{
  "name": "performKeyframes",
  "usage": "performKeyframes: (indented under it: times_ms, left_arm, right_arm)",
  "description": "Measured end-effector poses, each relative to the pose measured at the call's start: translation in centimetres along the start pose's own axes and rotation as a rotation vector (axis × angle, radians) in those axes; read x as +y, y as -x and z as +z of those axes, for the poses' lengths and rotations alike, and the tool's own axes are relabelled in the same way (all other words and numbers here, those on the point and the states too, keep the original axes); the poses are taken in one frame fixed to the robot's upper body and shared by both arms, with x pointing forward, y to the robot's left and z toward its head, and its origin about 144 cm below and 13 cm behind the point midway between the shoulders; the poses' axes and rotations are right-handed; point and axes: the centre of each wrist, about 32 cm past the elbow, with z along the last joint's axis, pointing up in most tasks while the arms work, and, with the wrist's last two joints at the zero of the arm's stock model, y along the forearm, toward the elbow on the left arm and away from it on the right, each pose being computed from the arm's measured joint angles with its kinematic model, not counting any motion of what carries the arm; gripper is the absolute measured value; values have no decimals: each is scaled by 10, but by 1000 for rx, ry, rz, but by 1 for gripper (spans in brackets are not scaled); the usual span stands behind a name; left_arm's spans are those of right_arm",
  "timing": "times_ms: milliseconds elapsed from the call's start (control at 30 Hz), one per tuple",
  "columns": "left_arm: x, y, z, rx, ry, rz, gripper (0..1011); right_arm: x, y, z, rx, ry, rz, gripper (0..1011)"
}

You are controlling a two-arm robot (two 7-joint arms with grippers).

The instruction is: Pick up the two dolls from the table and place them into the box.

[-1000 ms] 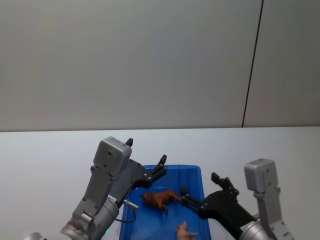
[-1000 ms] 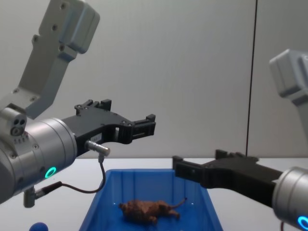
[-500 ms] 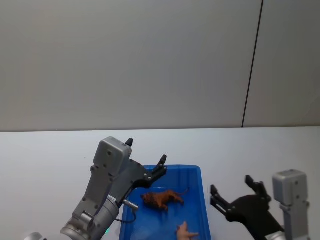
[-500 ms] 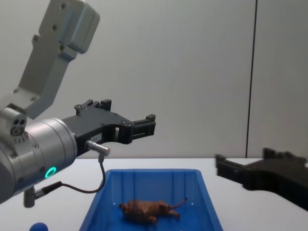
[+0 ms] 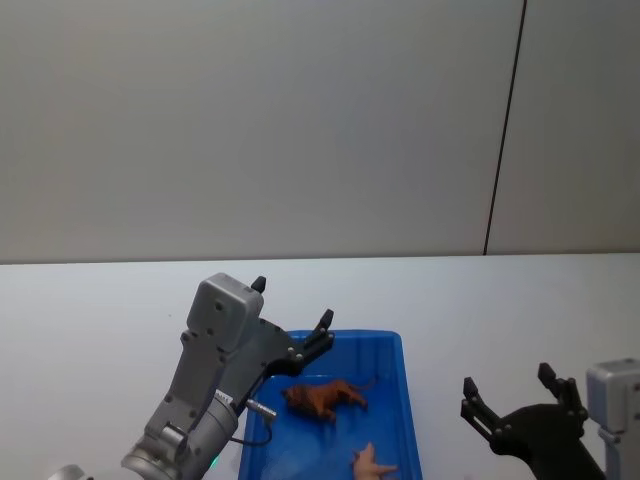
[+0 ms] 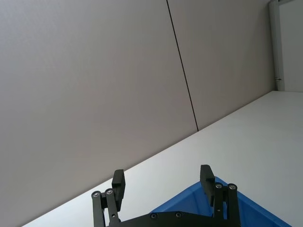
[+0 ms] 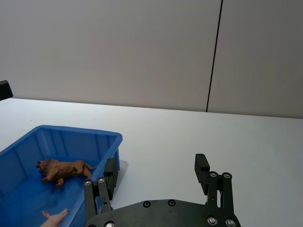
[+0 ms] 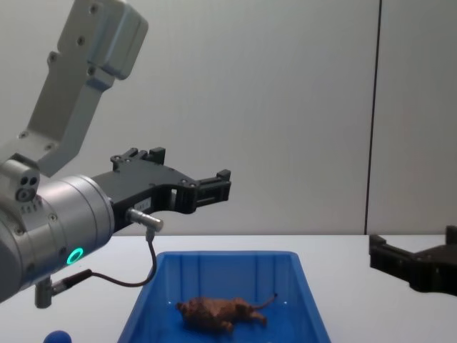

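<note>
The brown lion doll [image 5: 320, 398] [image 7: 64, 169] [image 8: 221, 311] lies on its side in the middle of the blue box [image 5: 392, 350] [image 7: 66, 141] [image 8: 235, 275]. Closer to me inside the box lies the pale pink pig doll [image 5: 372, 464] [image 7: 54, 218], cut off by the view's edge. Over the box's far left corner hangs my left gripper [image 5: 292, 302] [image 6: 162, 176] [image 8: 189, 171], open and holding nothing. My right gripper [image 5: 507, 381] [image 7: 156, 169] [image 8: 414, 249] is open too, above the table to the right of the box, with nothing between its fingers.
A small blue ball [image 8: 57, 337] rests on the white table [image 5: 500, 300] left of the box. A cable [image 8: 136, 275] loops down from my left wrist toward the box's left wall. A grey wall stands behind the table.
My right gripper has drawn back to the right, from over the box's right side to above the bare table beside it. The left arm, lion and pig have not moved.
</note>
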Motion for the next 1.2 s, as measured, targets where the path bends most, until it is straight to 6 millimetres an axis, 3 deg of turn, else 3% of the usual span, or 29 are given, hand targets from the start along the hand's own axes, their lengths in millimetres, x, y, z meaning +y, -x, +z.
performKeyframes:
  times_ms: [500, 1200]
  left_arm:
    - [7, -3, -2, 14, -26, 37, 1001]
    - [47, -24, -7, 84, -191, 176, 1001]
  right_arm:
    - [-7, -2, 0, -6, -1, -36, 1001]
    - [-10, -3, 0, -7, 0, -50, 1001]
